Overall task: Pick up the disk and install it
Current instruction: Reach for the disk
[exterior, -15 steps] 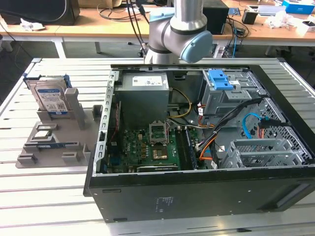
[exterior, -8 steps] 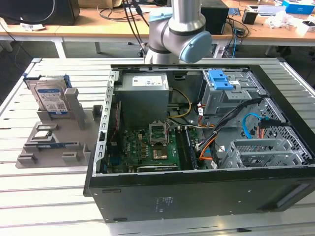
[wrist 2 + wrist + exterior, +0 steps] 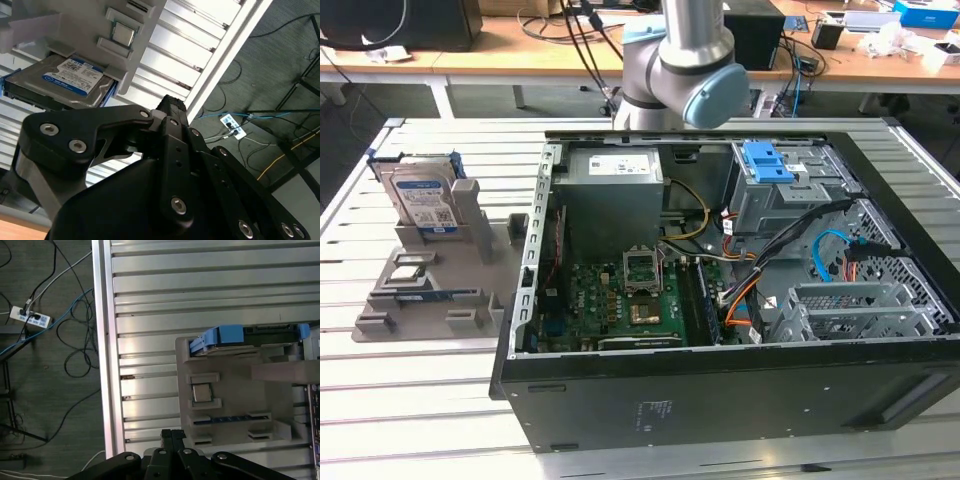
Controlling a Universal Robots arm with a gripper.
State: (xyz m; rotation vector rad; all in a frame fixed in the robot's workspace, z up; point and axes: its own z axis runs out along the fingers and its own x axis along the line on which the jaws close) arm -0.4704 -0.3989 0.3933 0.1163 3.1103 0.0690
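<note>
Gripper (image 3: 172, 434): fingertips pressed together, gripping nothing, near the bench's edge, well apart from the Disk.
Disk (image 3: 423, 197): standing upright in the grey holder (image 3: 430, 295), upper left of the exterior view, blue rails along its sides.
Computer case (image 3: 720, 400): open, centre and right of the exterior view, just beside the grey holder.
Bench (image 3: 410, 420): slatted metal, carrying both.

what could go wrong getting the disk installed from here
The disk stands upright in a slot of the grey holder; an off-centre grip might tilt or jam it. The holder sits close to the open case's wall, so the tool may clip that edge. Loose cables cross the case's interior near the drive cages and might snag the disk.
</note>
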